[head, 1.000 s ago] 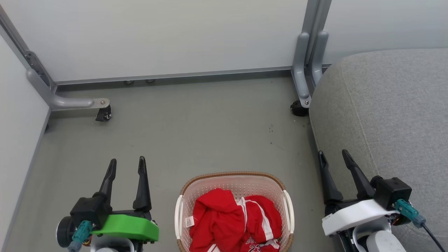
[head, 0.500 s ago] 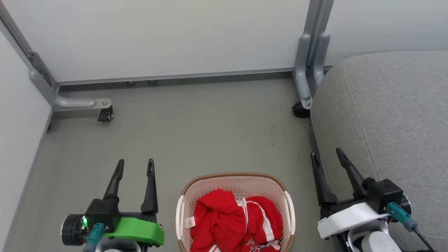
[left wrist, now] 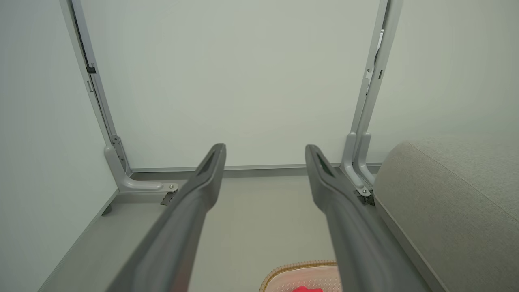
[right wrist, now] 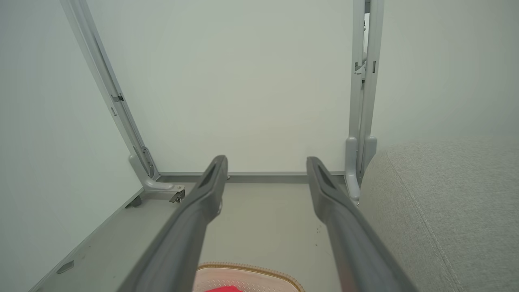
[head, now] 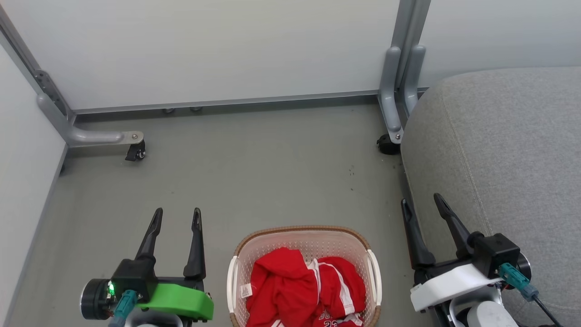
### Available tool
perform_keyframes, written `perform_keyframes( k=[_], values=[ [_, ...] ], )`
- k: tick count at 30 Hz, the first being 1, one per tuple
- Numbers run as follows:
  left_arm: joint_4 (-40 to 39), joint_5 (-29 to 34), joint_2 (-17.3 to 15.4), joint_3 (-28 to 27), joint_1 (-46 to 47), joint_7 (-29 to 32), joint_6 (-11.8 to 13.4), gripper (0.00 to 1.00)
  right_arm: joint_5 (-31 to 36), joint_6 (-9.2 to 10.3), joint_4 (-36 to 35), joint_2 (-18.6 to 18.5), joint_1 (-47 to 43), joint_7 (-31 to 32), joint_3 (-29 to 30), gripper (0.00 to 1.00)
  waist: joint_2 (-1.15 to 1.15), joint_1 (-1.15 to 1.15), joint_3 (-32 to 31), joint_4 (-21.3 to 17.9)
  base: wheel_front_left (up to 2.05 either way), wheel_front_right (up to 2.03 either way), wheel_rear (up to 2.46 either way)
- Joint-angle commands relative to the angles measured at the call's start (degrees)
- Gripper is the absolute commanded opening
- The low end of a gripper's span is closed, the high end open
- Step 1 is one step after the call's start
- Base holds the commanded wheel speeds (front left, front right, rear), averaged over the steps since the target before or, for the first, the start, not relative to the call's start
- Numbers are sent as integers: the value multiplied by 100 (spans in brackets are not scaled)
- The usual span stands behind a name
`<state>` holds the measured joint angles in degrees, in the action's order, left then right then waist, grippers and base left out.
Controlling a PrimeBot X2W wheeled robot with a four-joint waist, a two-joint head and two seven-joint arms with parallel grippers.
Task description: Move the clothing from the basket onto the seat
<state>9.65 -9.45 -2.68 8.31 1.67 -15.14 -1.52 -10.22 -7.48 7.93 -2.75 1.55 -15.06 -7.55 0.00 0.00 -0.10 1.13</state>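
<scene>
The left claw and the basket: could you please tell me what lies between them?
Only a strip of bare grey floor separates the left claw from the basket, as the head view shows.

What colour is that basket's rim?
The basket rim is brown, woven-look; head view shows it best.

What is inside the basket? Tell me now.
Red clothing with white stripes lies crumpled in the basket, a small white tag on its left side. The basket's bottom, and anything under the cloth, is covered.
</scene>
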Motion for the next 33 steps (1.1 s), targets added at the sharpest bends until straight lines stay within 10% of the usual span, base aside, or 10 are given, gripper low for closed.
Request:
perform_keyframes(
  k=[1,19,33],
  values=[
    [25,10,-38,5,-96,-2,-37,100,-5,-2,26,-25,-37,-18,-3,100,0,0,-9,-10,0,0,0],
    [34,-111,-37,241,-70,0,-154,100,182,-1,99,-21,-33,-18,147,100,0,0,222,-191,0,0,0],
    [555,283,-35,989,1026,0,-545,100,109,-1,-251,-24,655,-18,939,100,0,0,1899,-226,0,0,0]
  ],
)
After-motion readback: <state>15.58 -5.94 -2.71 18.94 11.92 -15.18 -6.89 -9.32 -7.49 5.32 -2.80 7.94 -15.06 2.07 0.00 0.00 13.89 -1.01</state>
